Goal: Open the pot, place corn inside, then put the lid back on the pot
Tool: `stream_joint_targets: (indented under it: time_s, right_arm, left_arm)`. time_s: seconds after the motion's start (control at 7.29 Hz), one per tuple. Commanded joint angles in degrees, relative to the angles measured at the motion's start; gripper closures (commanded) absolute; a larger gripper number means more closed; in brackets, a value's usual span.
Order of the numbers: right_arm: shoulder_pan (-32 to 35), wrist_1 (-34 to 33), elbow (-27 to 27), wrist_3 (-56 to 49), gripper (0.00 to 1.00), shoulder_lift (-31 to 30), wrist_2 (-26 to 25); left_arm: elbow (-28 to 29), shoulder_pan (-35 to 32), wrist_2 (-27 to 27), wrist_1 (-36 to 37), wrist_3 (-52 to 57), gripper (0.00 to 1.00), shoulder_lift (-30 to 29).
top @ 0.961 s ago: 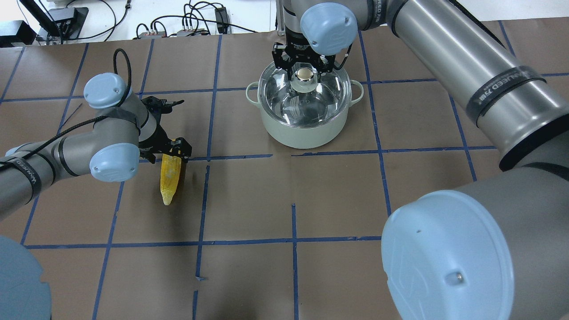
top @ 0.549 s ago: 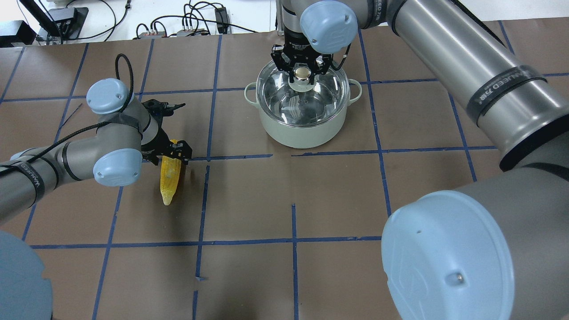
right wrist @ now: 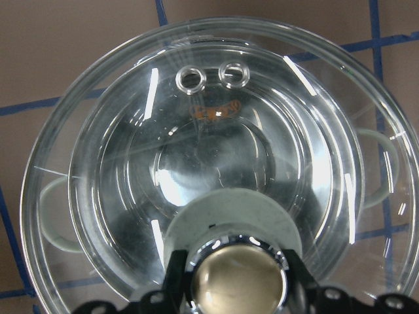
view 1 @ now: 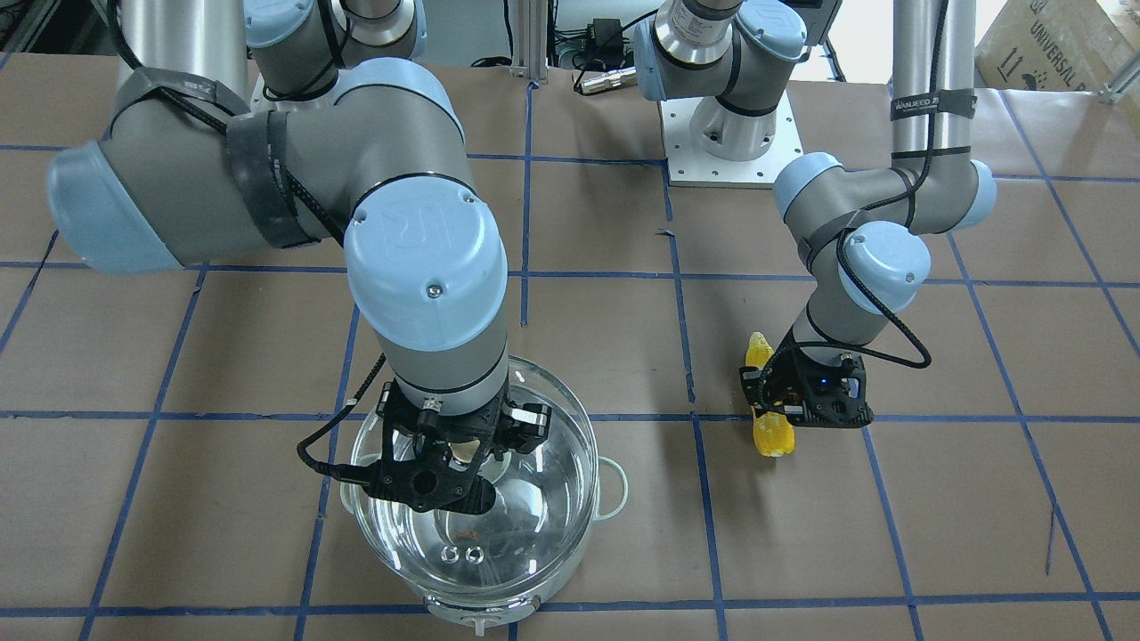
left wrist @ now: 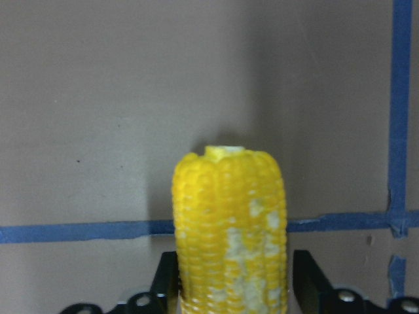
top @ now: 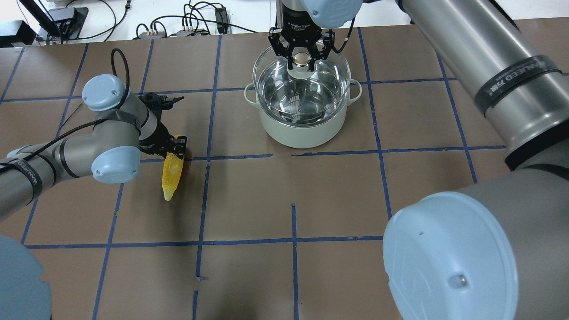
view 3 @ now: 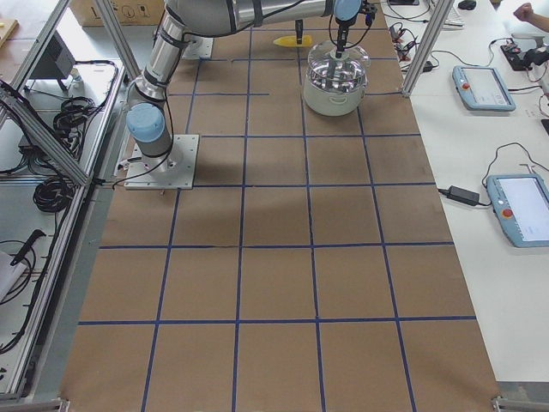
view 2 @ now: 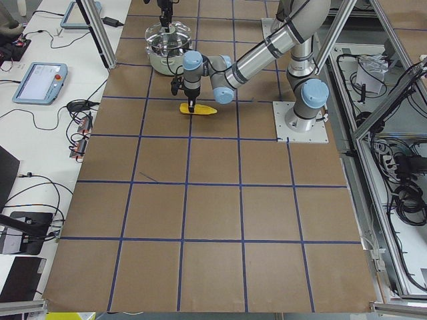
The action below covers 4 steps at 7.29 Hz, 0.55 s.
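Note:
The pot (top: 304,133), pale green outside and shiny steel inside, stands at the table's back centre. My right gripper (top: 302,60) is shut on the brass-capped knob (right wrist: 239,278) of the clear glass lid (top: 331,73) and holds the lid a little above the pot's rim, shifted slightly back. In the front-facing view the pot shows through the lid (view 1: 499,525). The yellow corn (top: 172,173) lies low over the table left of the pot, tapered end toward the robot. My left gripper (top: 174,149) is shut on its thick end, and the left wrist view shows the corn (left wrist: 229,222) between the fingers.
The brown paper table (top: 338,200) carries a grid of blue tape lines. Cables and boxes (top: 186,26) lie beyond the back edge. The pot's pale loop handles (top: 357,91) stick out at both sides. My right arm's big elbow (top: 449,258) hides the near right.
My right gripper has risen with the lid, which now hangs above the pot's rim. My left gripper's fingers have closed in on the corn's thick end, and the corn has shifted slightly.

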Motion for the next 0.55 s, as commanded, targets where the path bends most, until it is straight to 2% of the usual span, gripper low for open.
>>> stream_joint_targets:
  time_s: [0.0,0.41]
  right_arm:
    - [-4.8,4.5,-1.5,-8.6,0.75,-1.2,-0.5]
    - [-16.6,9.7,-0.8,-26.2,0.80,-3.1,-0.5]
  left_arm:
    - [13.9,-0.5,2.6,-19.5,-0.2,0.98,2.1]
    - [37.3,-0.9,3.1,-46.3,-3.2,0.98,1.7]
